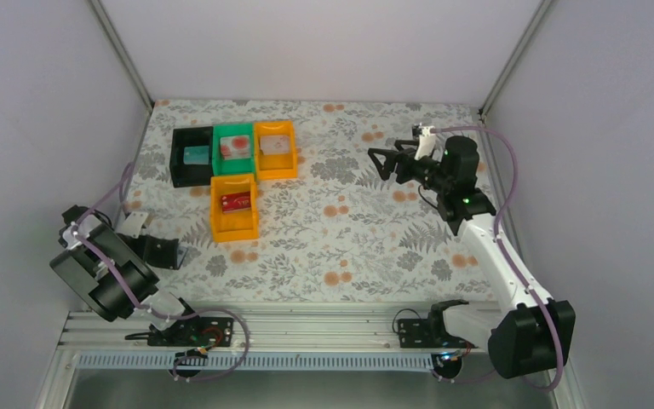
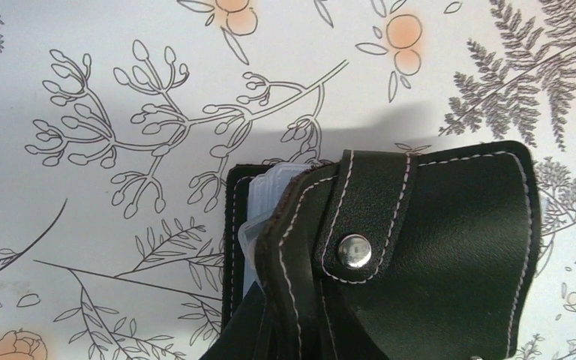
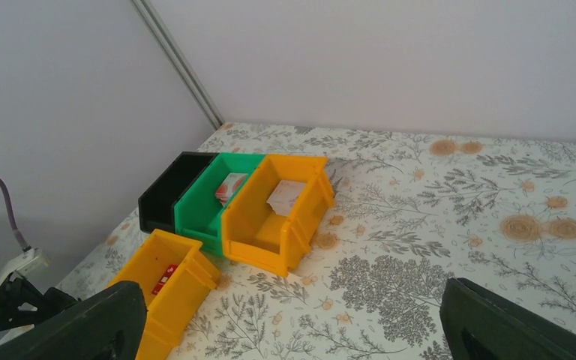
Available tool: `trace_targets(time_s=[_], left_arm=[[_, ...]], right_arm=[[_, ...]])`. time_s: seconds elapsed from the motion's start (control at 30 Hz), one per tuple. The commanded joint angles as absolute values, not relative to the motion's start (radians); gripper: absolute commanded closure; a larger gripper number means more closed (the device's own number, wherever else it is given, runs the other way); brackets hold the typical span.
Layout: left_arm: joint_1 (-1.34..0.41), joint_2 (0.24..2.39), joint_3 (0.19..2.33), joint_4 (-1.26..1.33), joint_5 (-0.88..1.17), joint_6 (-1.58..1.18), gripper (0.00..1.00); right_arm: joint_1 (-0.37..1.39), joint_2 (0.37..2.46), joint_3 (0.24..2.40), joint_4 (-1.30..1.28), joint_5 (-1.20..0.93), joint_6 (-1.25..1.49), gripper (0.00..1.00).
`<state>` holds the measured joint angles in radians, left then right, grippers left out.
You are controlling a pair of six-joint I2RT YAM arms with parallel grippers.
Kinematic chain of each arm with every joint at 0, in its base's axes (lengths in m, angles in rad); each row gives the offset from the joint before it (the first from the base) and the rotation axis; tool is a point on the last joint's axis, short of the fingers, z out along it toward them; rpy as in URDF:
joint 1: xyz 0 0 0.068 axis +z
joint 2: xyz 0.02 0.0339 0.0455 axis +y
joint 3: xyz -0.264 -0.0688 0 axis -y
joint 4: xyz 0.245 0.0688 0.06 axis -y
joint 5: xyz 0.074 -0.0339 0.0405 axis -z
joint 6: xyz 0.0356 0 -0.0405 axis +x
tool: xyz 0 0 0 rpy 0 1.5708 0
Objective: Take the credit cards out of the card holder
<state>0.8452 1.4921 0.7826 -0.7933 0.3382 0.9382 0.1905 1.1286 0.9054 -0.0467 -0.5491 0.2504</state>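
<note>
The floral table (image 1: 358, 247) carries four trays at its far left: black tray (image 1: 189, 177), green tray (image 1: 232, 168), orange tray (image 1: 277, 170), and nearer orange tray (image 1: 234, 228). The black card holder (image 2: 435, 247) is near the table's left edge, with the left gripper (image 1: 139, 227) closed on it. The right gripper (image 3: 292, 334) hangs spread wide and empty. One of the credit cards (image 1: 236, 201) lies in each tray.

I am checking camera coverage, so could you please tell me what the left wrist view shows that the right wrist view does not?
Only the left wrist: the black card holder close up, a strap with a metal snap, and clear sleeves at its edge. Only the right wrist: a black tray, a green tray and two orange trays, cards in three, plus the right gripper, open. Both: the floral table.
</note>
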Motion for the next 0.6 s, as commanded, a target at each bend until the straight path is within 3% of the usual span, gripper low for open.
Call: trace_targets(time_s=[0.0,0.27,0.57], left_arm=[[0.833,1.487,0.782,-0.819,0.329,0.971,0.98],[0.776,1.303,0.969,-1.019,0.561,1.09,0.98],[0.536,1.221,1.402,-1.195,0.815,1.142,0.98]], right_arm=[[0.21,1.13,0.952,-0.057,-0.557,0.238,0.01],[0.301,1.194,1.041,-0.074,-0.677,0.229,0.01],[0.664,1.473,1.363,-0.139,-0.606,0.195,0.01]])
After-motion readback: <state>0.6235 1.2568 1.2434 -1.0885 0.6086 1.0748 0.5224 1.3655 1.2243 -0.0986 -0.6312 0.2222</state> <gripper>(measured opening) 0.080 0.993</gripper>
